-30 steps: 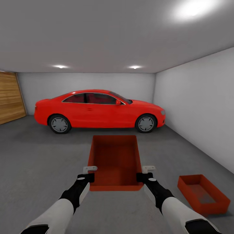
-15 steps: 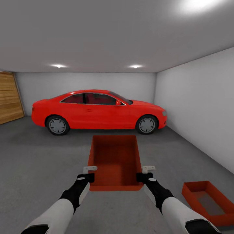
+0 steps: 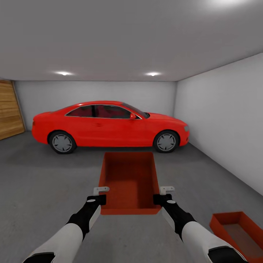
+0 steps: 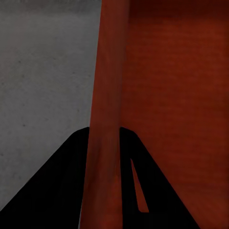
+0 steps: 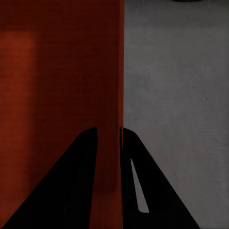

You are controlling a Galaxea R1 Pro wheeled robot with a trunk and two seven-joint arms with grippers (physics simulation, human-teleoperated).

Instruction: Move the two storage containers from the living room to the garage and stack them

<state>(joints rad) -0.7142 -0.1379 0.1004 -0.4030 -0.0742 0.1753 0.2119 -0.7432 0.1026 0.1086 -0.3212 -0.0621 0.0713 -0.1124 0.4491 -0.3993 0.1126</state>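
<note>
Two red-orange bins are in the garage: one bin (image 3: 129, 180) is held above the grey floor (image 3: 44, 190) between both arms, the left gripper (image 3: 101, 194) clamped on its left wall (image 4: 106, 119) and the right gripper (image 3: 164, 194) clamped on its right wall (image 5: 112, 119). A second bin (image 3: 237, 237) sits on the floor at lower right, well short of the red car (image 3: 109, 126).

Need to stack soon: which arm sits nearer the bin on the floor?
Right. The floor bin lies beside the right arm, low right in the head view. But both the left gripper and right gripper clamp the held bin, so both must carry it across.
</note>
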